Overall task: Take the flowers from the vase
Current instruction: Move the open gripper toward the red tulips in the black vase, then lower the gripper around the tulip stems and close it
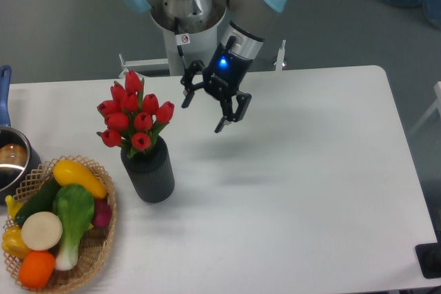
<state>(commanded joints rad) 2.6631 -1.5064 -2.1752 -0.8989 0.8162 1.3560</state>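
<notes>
The flowers (135,116), a bunch of red tulip buds with green leaves, stand upright in the vase (149,171), a dark matte cylinder on the left half of the white table. My gripper (202,115) hangs in the air to the right of the buds, at about their height and a short gap away. Its black fingers are spread apart with nothing between them. A blue light glows on its wrist.
A woven basket (103,242) with colourful vegetables sits at the front left, close to the vase. A steel pot (12,160) with a blue handle is at the left edge. The robot base (186,22) rises behind the table.
</notes>
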